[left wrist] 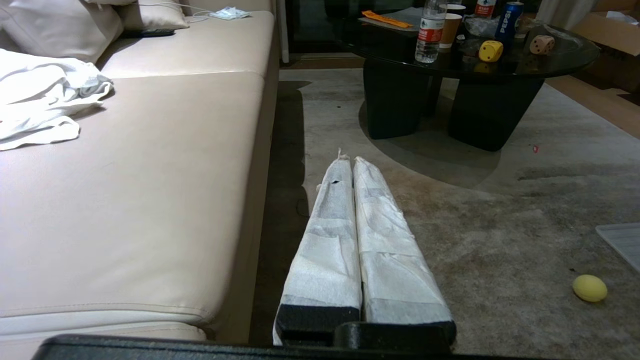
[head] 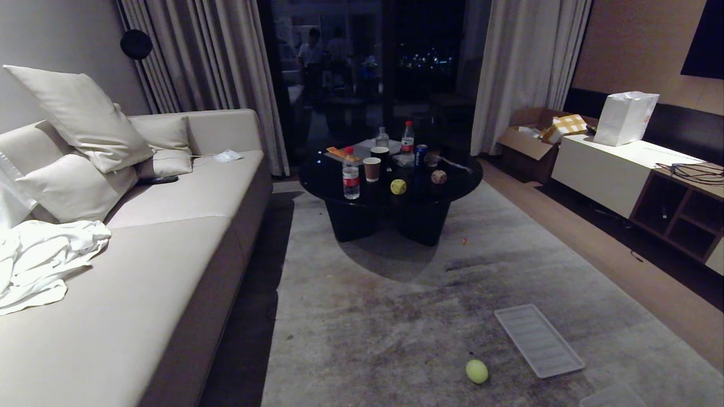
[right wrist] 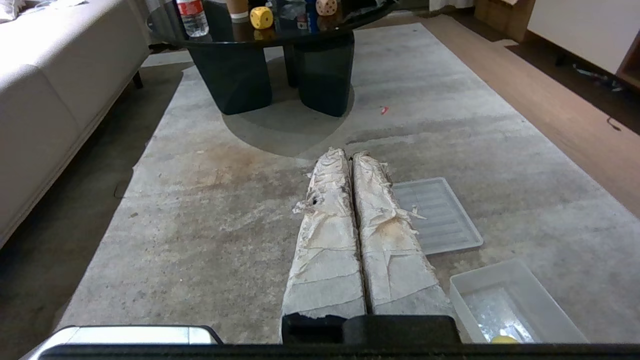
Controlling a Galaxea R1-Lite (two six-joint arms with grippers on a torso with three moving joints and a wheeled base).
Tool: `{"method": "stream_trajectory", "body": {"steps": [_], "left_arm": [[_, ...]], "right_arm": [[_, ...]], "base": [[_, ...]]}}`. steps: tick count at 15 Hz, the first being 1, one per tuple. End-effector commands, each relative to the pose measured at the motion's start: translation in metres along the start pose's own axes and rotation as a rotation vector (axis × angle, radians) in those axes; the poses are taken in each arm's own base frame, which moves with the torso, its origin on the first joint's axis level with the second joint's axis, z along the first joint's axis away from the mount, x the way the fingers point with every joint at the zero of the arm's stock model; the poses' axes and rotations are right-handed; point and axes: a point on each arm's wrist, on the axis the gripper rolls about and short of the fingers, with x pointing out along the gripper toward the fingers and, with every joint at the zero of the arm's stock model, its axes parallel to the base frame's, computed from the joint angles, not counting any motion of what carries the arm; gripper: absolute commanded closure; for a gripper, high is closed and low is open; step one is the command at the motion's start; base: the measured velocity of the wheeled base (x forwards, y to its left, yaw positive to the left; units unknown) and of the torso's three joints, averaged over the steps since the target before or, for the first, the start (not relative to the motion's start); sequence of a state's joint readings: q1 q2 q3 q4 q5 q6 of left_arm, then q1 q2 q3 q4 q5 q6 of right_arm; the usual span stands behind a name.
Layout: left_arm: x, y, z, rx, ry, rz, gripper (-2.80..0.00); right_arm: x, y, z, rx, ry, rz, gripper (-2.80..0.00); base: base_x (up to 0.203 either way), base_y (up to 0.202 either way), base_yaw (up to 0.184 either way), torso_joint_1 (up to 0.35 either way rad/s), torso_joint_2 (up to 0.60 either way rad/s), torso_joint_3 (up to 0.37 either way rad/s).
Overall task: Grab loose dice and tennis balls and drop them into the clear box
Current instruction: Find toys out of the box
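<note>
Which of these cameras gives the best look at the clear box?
The right wrist view: the clear box shows its walls and floor. The head view catches only a corner at the picture's bottom edge; the left wrist view misses it.

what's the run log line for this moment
left gripper: shut, empty | right gripper: shut, empty | tennis ball: rug | yellow die, beige die: table | clear box: rug

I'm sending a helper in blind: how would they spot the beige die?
Find the round black coffee table on the rug. On its near right part sits the beige die, right of the yellow die. Pale tan, dark pips.
</note>
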State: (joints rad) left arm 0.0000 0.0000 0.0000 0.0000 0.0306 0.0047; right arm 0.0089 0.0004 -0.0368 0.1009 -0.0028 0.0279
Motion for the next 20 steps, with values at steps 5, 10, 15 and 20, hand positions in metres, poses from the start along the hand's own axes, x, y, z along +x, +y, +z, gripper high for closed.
{"method": "stream_trajectory", "body": {"steps": [5,10,15,20], "left_arm": [[0.0002,0.0001,-0.0004,-0.012,0.003,0.006,0.0],[0.0002,0.0001,-0.0004,-0.011,0.003,0.006,0.0],[0.0002,0.0001,-0.0002,-0.009,0.002,0.006,0.0],[0.0002,0.0001,-0.0004,-0.006,0.003,0.003,0.0]], "right_arm": [[0.0001,0.0,0.0,0.0,0.001,0.0,0.0],[0.0001,0.0,0.0,0.0,0.001,0.0,0.0],[0.0001,0.0,0.0,0.0,0.001,0.0,0.0],[0.0001,0.0,0.0,0.0,0.001,0.0,0.0]], "base": [[0.0,0.0,0.0,0.0,0.0,-0.005],[0.0,0.0,0.0,0.002,0.0,-0.168],[0.0,0.0,0.0,0.003,0.0,-0.197],[0.0,0.0,0.0,0.001,0.0,-0.194]]}}
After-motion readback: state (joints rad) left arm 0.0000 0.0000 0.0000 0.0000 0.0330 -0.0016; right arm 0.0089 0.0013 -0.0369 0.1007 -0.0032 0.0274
